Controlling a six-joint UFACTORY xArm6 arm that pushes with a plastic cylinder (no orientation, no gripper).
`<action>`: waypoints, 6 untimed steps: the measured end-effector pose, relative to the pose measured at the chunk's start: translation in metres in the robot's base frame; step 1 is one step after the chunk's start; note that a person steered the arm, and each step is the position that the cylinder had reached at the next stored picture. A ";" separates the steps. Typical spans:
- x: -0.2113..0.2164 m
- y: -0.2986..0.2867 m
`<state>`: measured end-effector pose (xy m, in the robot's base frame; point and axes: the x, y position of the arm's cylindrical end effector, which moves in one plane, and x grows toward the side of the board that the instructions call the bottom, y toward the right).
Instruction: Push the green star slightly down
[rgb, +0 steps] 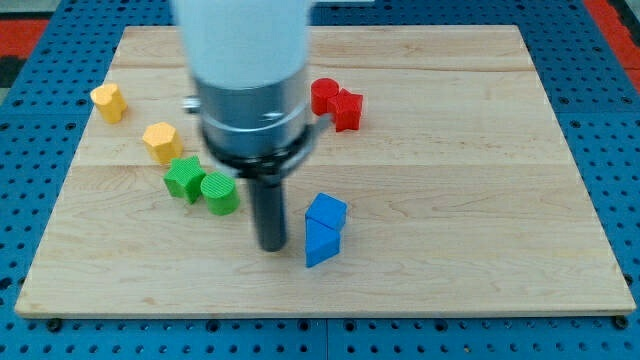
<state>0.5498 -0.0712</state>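
While my tip (271, 246) touches nothing, the green star (184, 178) lies up-left, apart.

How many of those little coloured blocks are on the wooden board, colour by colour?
Yellow: 2, yellow block at the view's left and yellow block beside the greens
Green: 2, green star, green round block
Red: 2
Blue: 2
Total: 8

Tool tip (271, 246) between green cylinder (220, 193), view's left, and blue blocks (323, 230), right; green star (184, 178) touching cylinder's left
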 end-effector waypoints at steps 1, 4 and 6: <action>-0.013 -0.029; -0.148 -0.012; -0.114 -0.096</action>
